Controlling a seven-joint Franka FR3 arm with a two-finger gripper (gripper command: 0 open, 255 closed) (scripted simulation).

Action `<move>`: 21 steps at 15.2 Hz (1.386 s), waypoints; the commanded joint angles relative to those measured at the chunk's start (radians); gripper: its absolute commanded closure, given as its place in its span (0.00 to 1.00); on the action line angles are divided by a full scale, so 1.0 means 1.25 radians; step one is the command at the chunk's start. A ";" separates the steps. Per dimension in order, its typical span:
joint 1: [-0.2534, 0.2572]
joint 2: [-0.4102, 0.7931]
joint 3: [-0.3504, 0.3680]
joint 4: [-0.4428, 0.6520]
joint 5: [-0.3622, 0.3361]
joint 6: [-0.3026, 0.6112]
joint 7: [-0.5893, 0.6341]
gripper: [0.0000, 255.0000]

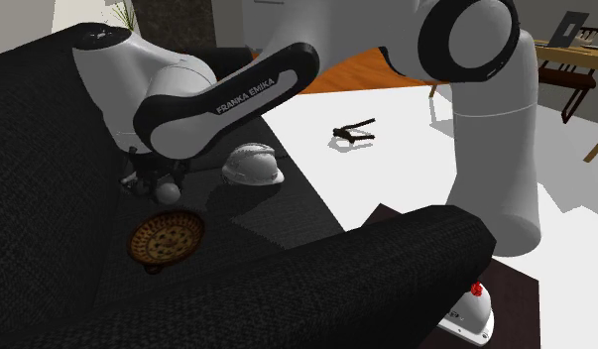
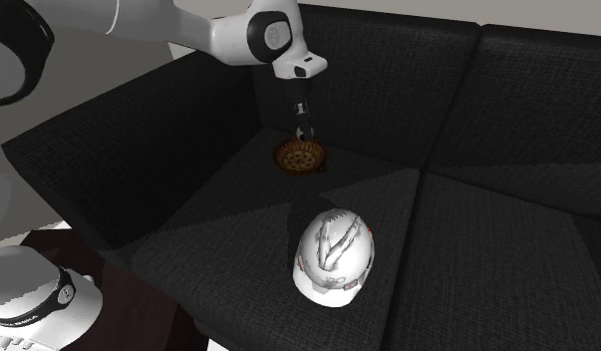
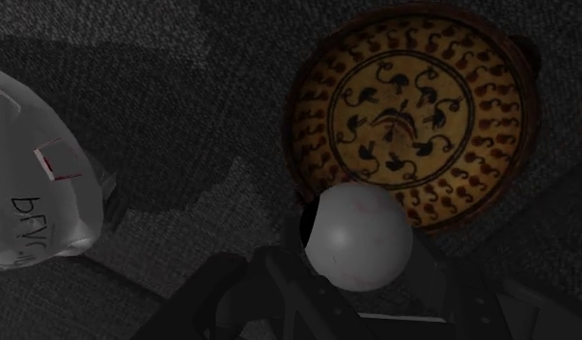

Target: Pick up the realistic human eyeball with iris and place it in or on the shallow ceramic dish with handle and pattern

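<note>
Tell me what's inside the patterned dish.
Inside the shallow brown patterned dish nothing lies; the pale grey eyeball, clasped in the black gripper, covers part of its rim.

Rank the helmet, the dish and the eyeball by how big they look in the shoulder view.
1. The dish: clearly the biggest. It lies nearer the camera.
2. The helmet: smaller than the dish.
3. The eyeball: clearly the smallest.
</note>
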 commanded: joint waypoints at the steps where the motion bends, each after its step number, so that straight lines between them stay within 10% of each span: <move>1: 0.037 0.038 0.003 0.055 -0.014 -0.030 0.030 1.00; 21: 0.054 0.102 -0.019 0.013 -0.061 0.064 0.083 1.00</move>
